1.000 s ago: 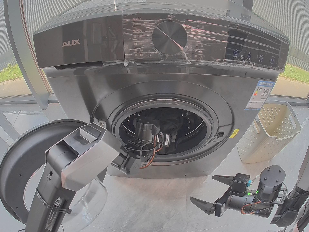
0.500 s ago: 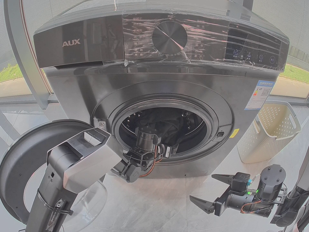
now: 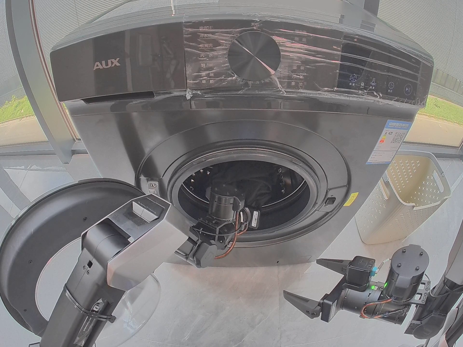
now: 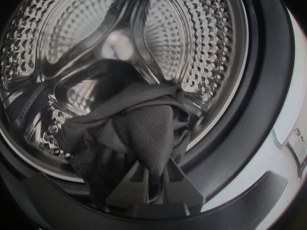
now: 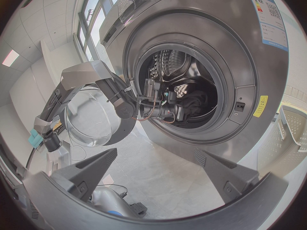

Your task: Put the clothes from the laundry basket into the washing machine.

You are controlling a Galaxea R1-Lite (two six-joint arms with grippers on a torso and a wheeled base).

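Observation:
The grey washing machine (image 3: pixel 120 136) stands with its round opening uncovered. My left gripper (image 4: pixel 155 184) is at the mouth of the steel drum (image 4: pixel 166 42), shut on a dark mesh garment (image 4: pixel 144 128) that bunches over its fingers and hangs into the drum. In the head view the left wrist (image 3: pixel 224 203) sits low in the opening, with dark clothes (image 3: pixel 260 184) behind it. My right gripper (image 3: pixel 301 279) hovers open over the floor at the front right of the machine, holding nothing. The cream laundry basket (image 3: pixel 410 193) leans beside the machine's right side.
The machine's round door (image 3: pixel 38 237) is swung wide open at the left, just behind my left arm's elbow. Pale floor (image 3: pixel 231 300) lies bare in front of the machine between the two arms. Windows and a metal frame stand behind.
My left wrist dipped lower in the opening and then pushed slightly right and deeper, its elbow shifting right. The dark clothes in the drum shifted with it. My right gripper has hardly moved.

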